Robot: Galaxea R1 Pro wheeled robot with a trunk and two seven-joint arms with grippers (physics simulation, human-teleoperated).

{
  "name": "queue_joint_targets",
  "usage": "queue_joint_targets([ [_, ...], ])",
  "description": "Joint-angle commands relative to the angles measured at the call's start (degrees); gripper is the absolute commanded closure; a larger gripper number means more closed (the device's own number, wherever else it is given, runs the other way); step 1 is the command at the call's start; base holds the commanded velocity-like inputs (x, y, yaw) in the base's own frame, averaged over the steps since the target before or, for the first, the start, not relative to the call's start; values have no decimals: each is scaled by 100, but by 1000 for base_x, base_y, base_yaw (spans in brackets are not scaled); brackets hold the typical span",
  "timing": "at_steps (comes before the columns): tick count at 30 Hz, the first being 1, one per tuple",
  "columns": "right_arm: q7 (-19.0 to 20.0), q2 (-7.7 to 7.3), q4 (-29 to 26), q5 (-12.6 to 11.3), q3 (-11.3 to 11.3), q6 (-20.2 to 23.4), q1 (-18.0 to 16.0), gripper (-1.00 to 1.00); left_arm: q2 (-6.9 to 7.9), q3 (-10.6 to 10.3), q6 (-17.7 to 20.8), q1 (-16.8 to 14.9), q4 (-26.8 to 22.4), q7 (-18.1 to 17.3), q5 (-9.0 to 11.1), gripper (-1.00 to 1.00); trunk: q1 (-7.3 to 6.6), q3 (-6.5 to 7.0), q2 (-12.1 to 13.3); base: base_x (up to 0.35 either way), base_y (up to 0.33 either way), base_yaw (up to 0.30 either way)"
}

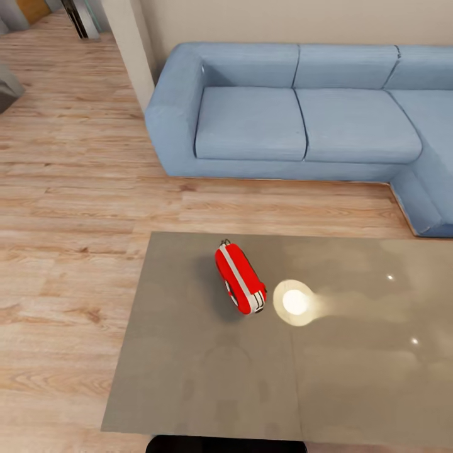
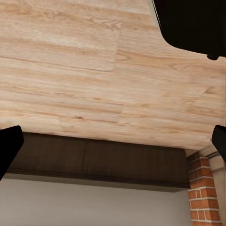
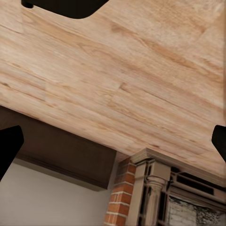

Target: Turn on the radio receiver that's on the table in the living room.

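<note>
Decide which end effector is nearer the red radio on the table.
Cannot tell left or right. The radio lies near the head view's middle, on the table. The left end effector and right end effector are both open, facing wood floor and a wall base.

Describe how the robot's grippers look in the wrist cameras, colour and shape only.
Little shows. In the left wrist view, the left gripper has plain black fingers, seen as dark, smooth-edged wedges at the frame's sides. The right gripper looks the same: matte black fingers, no markings or cables visible. A black rounded body part sits at the frame edge.
</note>
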Motion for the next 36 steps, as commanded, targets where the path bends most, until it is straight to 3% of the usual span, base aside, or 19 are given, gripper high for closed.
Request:
queue_joint_targets([
  [1,0,-1,0,0,0,-1,0,-100,0,0,0,0,0,0,0,-100,0,-5,0,0,0,186],
  [17,0,-1,0,1,1,-3,0,-100,-2,0,0,0,0,0,0,-100,0,-97,0,0,0,212],
  [36,0,-5,0,6,3,-8,0,-100,0,0,0,0,0,0,0,-100,0,-104,0,0,0,14],
])
